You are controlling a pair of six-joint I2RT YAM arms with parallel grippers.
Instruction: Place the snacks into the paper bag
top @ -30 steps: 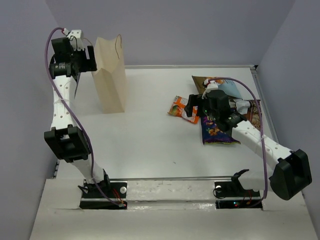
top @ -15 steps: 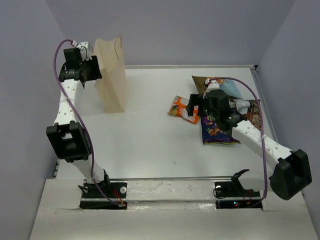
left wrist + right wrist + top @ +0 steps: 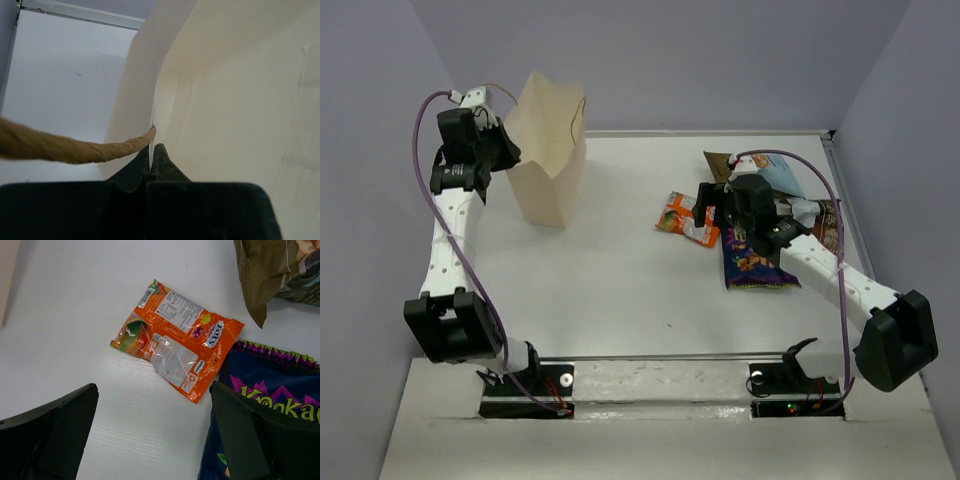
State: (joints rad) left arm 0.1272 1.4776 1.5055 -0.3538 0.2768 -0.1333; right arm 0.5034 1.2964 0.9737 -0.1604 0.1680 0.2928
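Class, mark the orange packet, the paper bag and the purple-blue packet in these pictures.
orange packet (image 3: 177,347): right wrist view, centre of its printed face.
paper bag (image 3: 545,165): top external view, its side wall.
purple-blue packet (image 3: 750,268): top external view, its lower half.

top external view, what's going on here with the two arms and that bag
The left claw is shut on the top edge of the paper bag, which stands tilted at the far left of the table. The right claw hangs open just above the orange packet, holding nothing. The purple-blue packet and the brown packets lie beside it on the right side; all four snacks are outside the bag.
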